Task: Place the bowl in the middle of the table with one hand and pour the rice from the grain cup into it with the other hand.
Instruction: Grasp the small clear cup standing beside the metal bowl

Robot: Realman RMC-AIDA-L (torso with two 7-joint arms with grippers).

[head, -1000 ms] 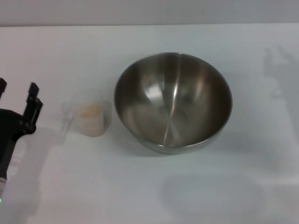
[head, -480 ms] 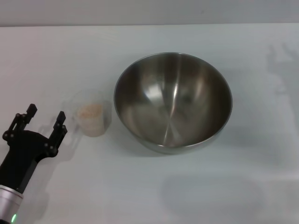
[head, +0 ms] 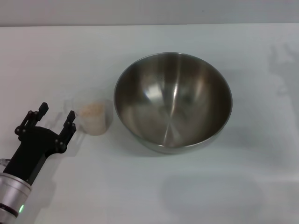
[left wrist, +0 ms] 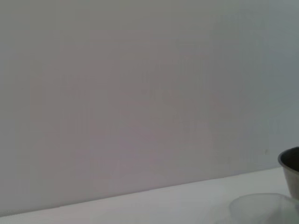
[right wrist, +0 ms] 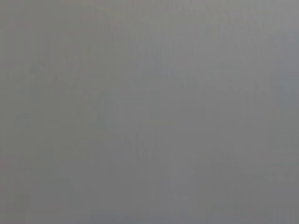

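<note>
The steel bowl stands upright on the white table, near the middle, and is empty inside. The clear grain cup stands just left of it, with pale rice inside. My left gripper is open, low at the left, its fingers just left of the cup, the right one against its side. In the left wrist view the cup's rim and the bowl's edge show at one corner. My right gripper is out of view; its wrist view shows only plain grey.
The table's far edge meets a grey wall. A faint shadow lies on the table at the far right.
My left gripper has moved in from the left edge toward the cup, staying open. The bowl has not moved, but the cup has been nudged slightly to the right.
</note>
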